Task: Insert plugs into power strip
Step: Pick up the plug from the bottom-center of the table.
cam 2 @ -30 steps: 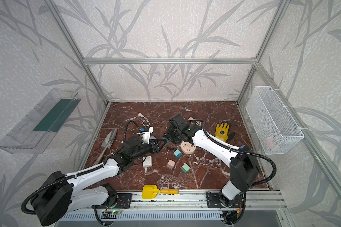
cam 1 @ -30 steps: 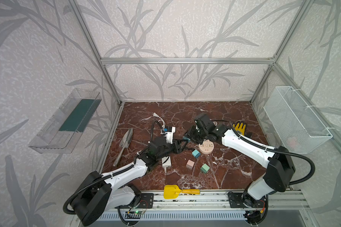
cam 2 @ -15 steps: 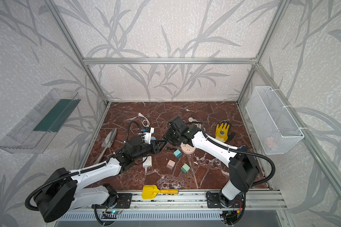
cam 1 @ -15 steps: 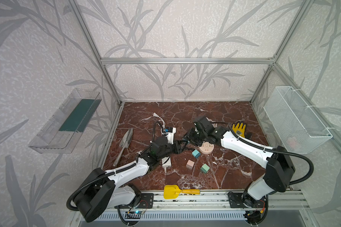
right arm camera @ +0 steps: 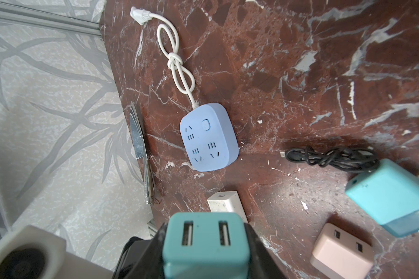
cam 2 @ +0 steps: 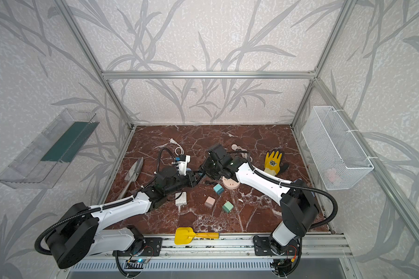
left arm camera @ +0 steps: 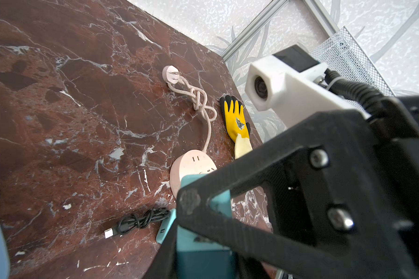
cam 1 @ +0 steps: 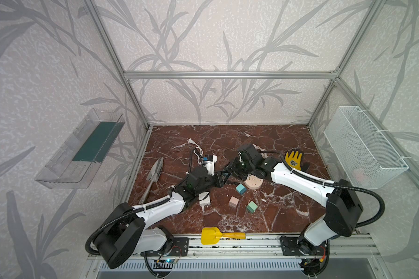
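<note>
Teal plug [right arm camera: 205, 244], clamped between left claw [cam 1: 222, 178], right claw [cam 1: 228, 169], arms outstretched

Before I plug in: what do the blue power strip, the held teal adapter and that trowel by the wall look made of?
The blue power strip: matte plastic, probably; even colour, rounded moulded edges. The held teal adapter: similar matte plastic, no glare. The trowel: bare metal blade, shiny mottled reflections.

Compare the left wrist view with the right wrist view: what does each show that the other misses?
Left wrist only: the round pink power strip with its knotted cable, and the yellow glove. Right wrist only: the blue power strip's socket face, white charger, pink adapter and trowel. Both: the teal adapter in the right gripper and the black cable.
</note>
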Available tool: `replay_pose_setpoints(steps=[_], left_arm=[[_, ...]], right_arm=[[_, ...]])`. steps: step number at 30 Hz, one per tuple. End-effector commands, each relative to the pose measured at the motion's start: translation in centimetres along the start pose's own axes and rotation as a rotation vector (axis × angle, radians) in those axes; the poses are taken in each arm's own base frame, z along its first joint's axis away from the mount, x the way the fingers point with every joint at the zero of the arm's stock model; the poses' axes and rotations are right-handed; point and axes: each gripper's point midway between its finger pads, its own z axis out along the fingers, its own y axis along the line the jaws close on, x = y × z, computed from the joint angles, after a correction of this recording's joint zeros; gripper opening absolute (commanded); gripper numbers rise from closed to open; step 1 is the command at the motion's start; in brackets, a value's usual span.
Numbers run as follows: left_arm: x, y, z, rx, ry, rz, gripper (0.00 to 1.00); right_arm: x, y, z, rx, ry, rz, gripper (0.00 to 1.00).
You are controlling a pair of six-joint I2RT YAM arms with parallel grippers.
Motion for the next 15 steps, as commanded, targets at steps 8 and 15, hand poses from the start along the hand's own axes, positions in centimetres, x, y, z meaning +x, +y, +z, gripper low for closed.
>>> replay_pose_setpoints(steps=[8,15], left_arm=[[-1.3,-1.3,-0.3,0.035,-0.045,0.12,0.0],[-0.6,-3.4,-2.0,0.1,0.037,0.429,0.0]], right_arm=[[0.3,3.7,-1.3,-0.198,0.129,-0.115,0.74],[-1.6,1.9,-5.0,-0.254,0.252,-0.136,0.78]])
